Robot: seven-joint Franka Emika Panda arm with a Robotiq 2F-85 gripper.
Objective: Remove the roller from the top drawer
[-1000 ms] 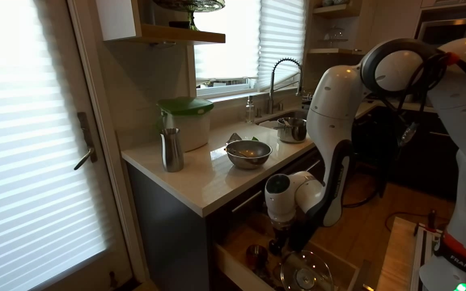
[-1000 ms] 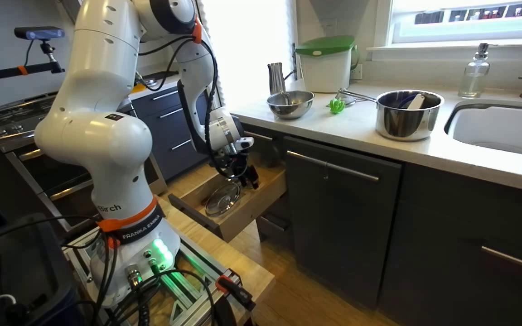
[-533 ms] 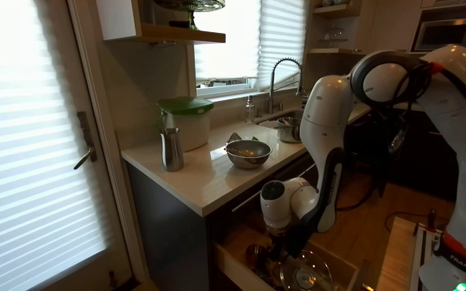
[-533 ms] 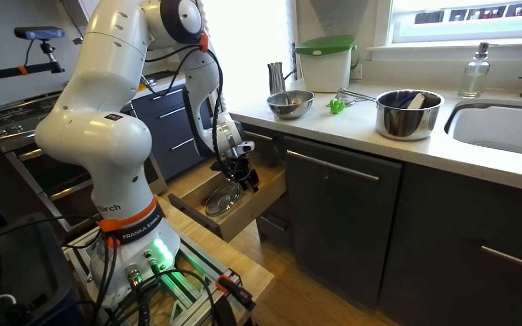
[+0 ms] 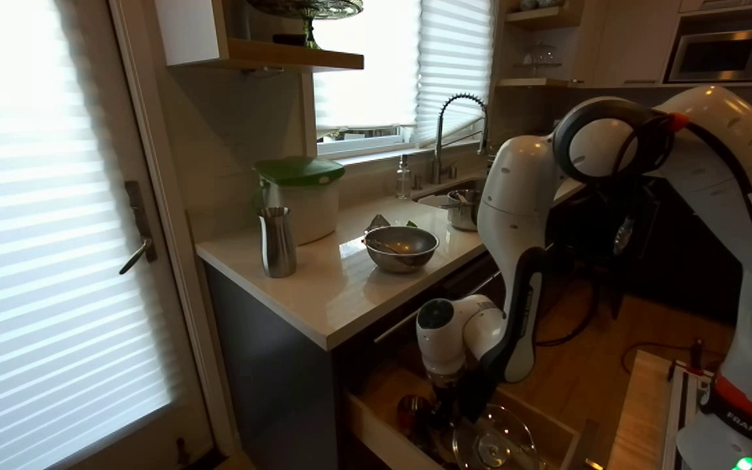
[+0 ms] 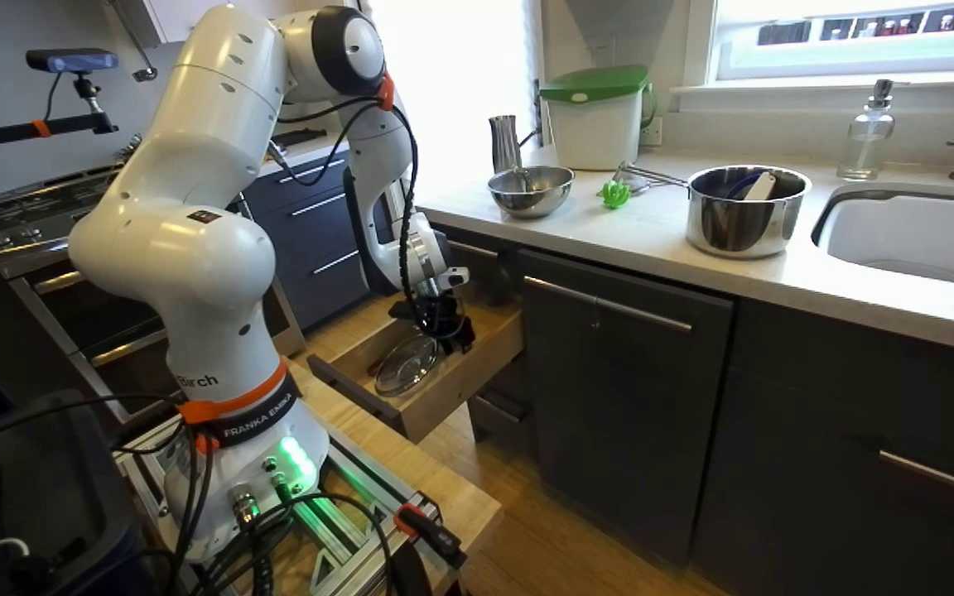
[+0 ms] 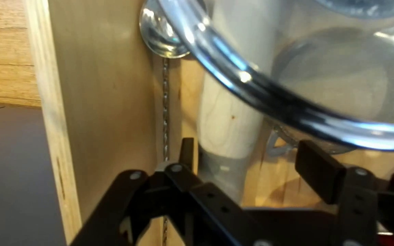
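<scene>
In the wrist view the claw [image 7: 251, 162] gapes, roller [image 7: 231, 124] showing between its jaws; grip, then slide toward 6 o'clock, clearing the overhanging lid [image 7: 262, 91].

Roller [image 7: 233, 118] in drawer [image 6: 477, 379], partly under lid [image 6: 408, 364], bowl [image 6: 531, 199] on countertop [image 6: 618, 228], pot [image 6: 738, 219] beside sink [image 6: 924, 236]

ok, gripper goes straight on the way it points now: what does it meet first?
Likely the roller, seen between the jaws of the open gripper in the wrist view; depth is unclear, so the lid rim crossing over it could catch first.
</scene>
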